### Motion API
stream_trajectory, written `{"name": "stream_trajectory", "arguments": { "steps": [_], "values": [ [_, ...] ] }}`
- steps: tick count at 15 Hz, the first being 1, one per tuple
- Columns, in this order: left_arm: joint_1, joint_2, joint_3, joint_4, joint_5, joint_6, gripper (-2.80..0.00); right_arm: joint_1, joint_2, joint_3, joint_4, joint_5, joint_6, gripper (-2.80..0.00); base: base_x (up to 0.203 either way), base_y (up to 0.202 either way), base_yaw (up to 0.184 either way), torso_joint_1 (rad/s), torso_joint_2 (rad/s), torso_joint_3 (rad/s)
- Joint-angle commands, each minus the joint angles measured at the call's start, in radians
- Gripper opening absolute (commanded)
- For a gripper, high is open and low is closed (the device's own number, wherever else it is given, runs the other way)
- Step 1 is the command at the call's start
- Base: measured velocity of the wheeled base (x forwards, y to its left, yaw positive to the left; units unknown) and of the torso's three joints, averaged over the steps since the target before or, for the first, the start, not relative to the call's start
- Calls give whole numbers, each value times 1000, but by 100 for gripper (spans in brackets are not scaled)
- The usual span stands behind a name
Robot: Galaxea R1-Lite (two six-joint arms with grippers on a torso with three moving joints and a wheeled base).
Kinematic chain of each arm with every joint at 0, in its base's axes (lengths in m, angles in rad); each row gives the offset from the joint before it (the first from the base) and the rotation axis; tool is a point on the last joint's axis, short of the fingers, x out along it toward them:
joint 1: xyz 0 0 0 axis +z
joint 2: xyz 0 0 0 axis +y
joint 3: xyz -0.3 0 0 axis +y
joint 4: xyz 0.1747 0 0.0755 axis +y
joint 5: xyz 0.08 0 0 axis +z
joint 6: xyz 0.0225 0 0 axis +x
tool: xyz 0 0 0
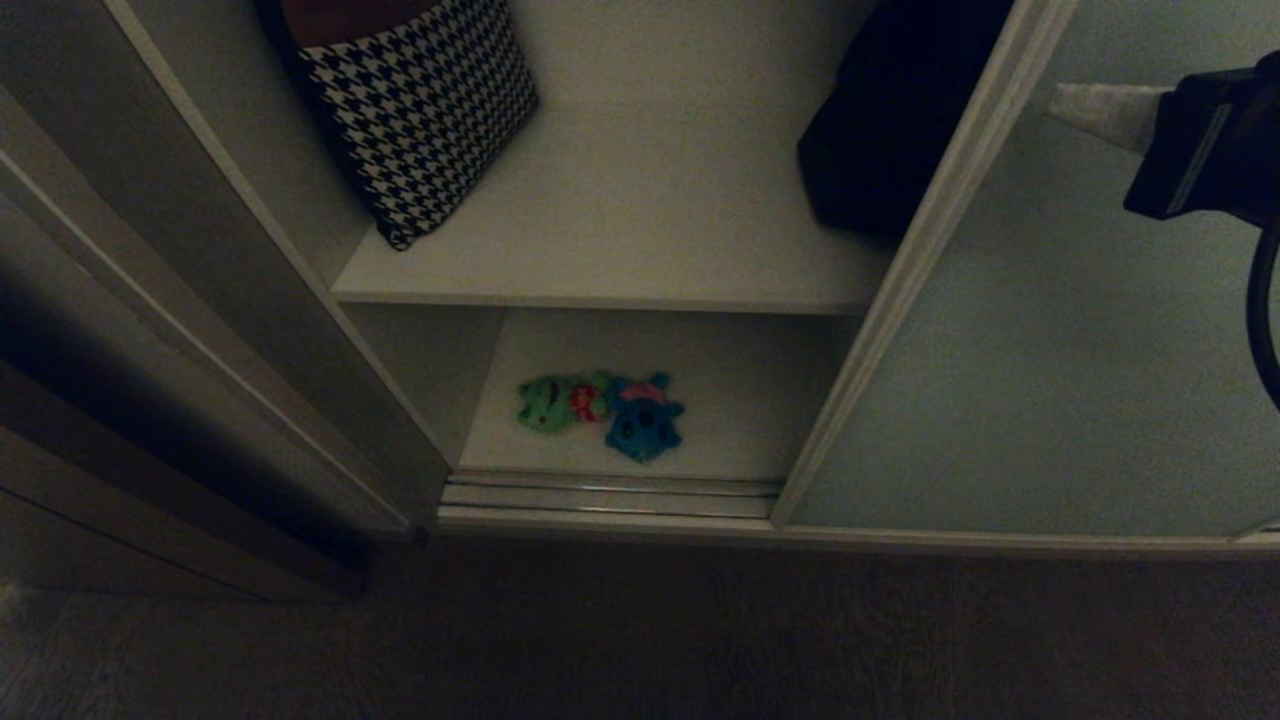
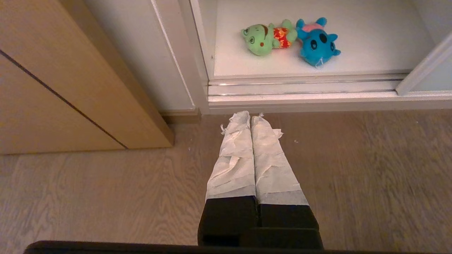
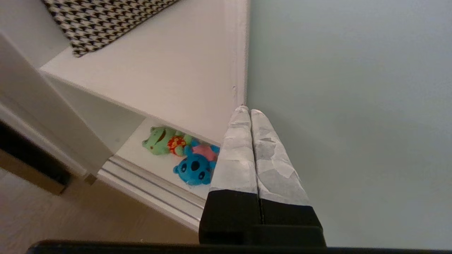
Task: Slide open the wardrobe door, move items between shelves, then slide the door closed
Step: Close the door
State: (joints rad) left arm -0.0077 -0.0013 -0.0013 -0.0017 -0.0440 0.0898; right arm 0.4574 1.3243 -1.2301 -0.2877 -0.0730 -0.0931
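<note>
The sliding wardrobe door (image 1: 1050, 380) stands slid to the right, leaving the shelves exposed. On the lower shelf (image 1: 760, 400) a green plush toy (image 1: 548, 403) and a blue plush toy (image 1: 643, 420) lie side by side, touching. The upper shelf (image 1: 640, 230) carries neither toy. My right gripper (image 1: 1058, 98) is shut and empty at the upper right, in front of the door panel (image 3: 353, 106); its tips (image 3: 249, 110) are near the door's left frame edge. My left gripper (image 2: 250, 114) is shut and empty, parked low over the floor before the door track.
A houndstooth cushion (image 1: 420, 110) leans at the upper shelf's left, and a black bag (image 1: 890, 110) sits at its right behind the door edge. The metal door track (image 1: 610, 495) runs along the wardrobe's bottom. A brown wooden panel (image 2: 53, 88) stands to the left. Wood floor (image 1: 640, 640) lies in front.
</note>
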Motion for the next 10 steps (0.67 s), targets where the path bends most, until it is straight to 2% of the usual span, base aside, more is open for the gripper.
{"name": "stream_trajectory", "arguments": {
  "steps": [1, 3, 6, 8, 10],
  "values": [
    [0, 1, 1, 0, 0, 1, -280, 0, 38, -11, -13, -11, 0, -280, 0, 0, 0, 0, 0, 0],
    [0, 1, 0, 0, 0, 1, -280, 0, 52, -6, -20, -23, 5, -280, 0, 0, 0, 0, 0, 0],
    [0, 1, 0, 0, 0, 1, -280, -6, 75, -14, -43, -39, 57, -280, 0, 0, 0, 0, 0, 0],
    [0, 1, 1, 0, 0, 1, -280, -26, 87, -28, -61, -39, 58, -280, 0, 0, 0, 0, 0, 0],
    [0, 1, 0, 0, 0, 1, -280, -13, 97, -43, -60, -40, 58, -280, 0, 0, 0, 0, 0, 0]
  ]
}}
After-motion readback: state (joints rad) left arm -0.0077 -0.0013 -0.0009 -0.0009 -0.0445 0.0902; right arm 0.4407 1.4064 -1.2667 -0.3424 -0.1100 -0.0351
